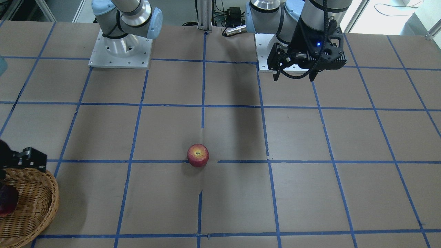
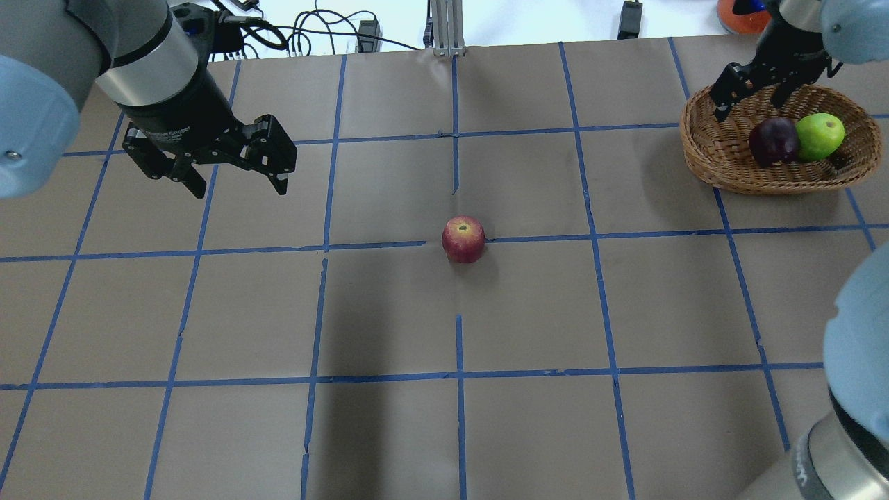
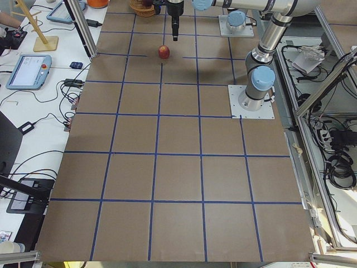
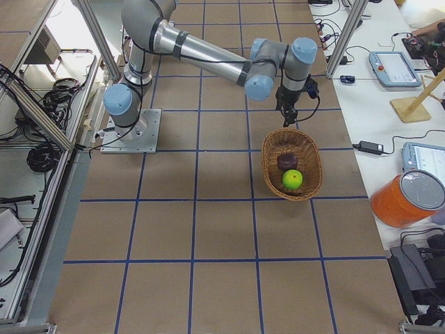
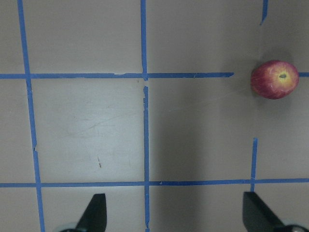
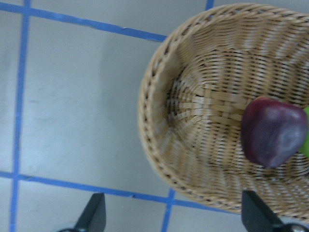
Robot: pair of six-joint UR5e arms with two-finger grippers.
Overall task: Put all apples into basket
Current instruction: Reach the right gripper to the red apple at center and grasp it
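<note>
Facing the robot, the red apple (image 1: 198, 155) sits mid-frame on the tabletop (image 1: 344, 193), on a blue tape line. The left tool (image 1: 294, 76) hangs at upper right, fingers spread wide and empty, well apart from it. The basket (image 1: 41, 199) fills the lower left corner with the maroon apple (image 1: 7, 201) at the frame edge. Only a black part of the right tool (image 1: 24, 158) shows above it, its state unreadable here. From overhead, the left tool is upper left and wide open, with the red apple at centre. At upper right the basket holds the maroon apple touching the green apple (image 2: 819, 136), and the right tool hovers over the rim with fingers apart, holding nothing. The left side view shows the red apple small near the top, with the left tool high up and on the camera's side of it. The right side view shows the right arm reaching to the basket's upper end, both apples inside. The left wrist view has the red apple at upper right and the fingertips wide at the bottom edge, bare tabletop between them. The right wrist view looks into the basket, fingertips likewise wide. Two apples look done; fetching the red one seems the step in hand. The next move calls for centring a tool over it, lowering to straddle it, then closing.
</note>
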